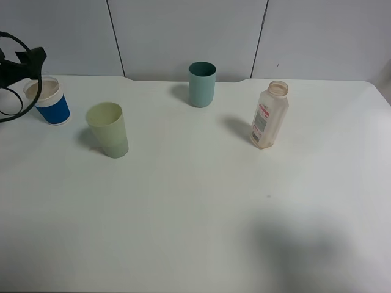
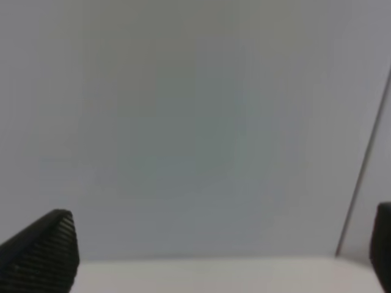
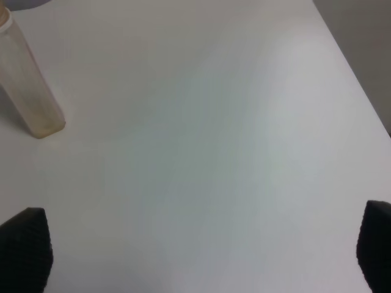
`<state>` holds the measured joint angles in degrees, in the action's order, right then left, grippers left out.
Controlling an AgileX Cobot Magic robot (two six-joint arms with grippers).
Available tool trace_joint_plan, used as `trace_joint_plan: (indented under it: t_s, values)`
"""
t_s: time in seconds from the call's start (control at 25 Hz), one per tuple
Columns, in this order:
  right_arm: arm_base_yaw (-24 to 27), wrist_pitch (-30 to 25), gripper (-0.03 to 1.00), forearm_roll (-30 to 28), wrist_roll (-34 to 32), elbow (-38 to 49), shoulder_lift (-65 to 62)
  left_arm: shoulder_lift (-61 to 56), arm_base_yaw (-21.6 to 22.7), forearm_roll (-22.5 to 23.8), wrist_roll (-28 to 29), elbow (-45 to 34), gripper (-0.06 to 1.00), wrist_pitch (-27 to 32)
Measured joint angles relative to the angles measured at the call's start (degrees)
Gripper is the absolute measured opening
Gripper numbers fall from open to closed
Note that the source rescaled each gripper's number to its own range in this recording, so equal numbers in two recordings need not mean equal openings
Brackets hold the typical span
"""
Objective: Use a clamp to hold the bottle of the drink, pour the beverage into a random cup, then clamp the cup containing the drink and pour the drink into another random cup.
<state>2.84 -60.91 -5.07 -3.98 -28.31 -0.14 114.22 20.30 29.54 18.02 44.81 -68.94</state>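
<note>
**Both grippers empty, pours look done**

The left gripper (image 2: 223,250) gapes wide, holding nothing, just beside the blue cup (image 1: 51,101). The right gripper (image 3: 201,250) is wide too, bottle (image 3: 27,82) well apart from it. The bottle looks nearly drained, and the blue cup seems filled; whether the yellow-green tumbler (image 1: 109,129) holds tea is unclear.

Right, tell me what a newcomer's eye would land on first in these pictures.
Against the bare white table, the short cup with a white band and blue sleeve at the far left stands out most, with a black cable loop beside it. Next come the dark teal tumbler at the back centre, the pale yellow-green tumbler front left, and the translucent capless bottle with a white-and-red label on the right.
</note>
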Motion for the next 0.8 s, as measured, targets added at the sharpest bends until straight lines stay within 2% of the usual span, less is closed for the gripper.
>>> trace_joint_plan:
  t_s: [0.24, 0.48, 0.56, 0.6, 0.8]
  values:
    - [0.0, 0.0, 1.00, 0.0, 0.0, 0.0, 0.0, -6.7, 1.3, 1.5, 4.6, -0.1, 0.89, 0.0]
    - [0.0, 0.0, 1.00, 0.0, 0.0, 0.0, 0.0, -11.1, 1.3, 1.0, 6.1, -0.4, 0.89, 0.0]
    - [0.0, 0.0, 1.00, 0.0, 0.0, 0.0, 0.0, -13.4, 1.0, -1.4, 5.9, -1.5, 0.90, 0.0]
    - [0.0, 0.0, 1.00, 0.0, 0.0, 0.0, 0.0, -15.8, 0.7, -3.9, 4.5, -3.1, 0.90, 0.0]
    - [0.0, 0.0, 1.00, 0.0, 0.0, 0.0, 0.0, -23.5, -0.1, -9.7, -0.3, -7.4, 0.90, 1.0]
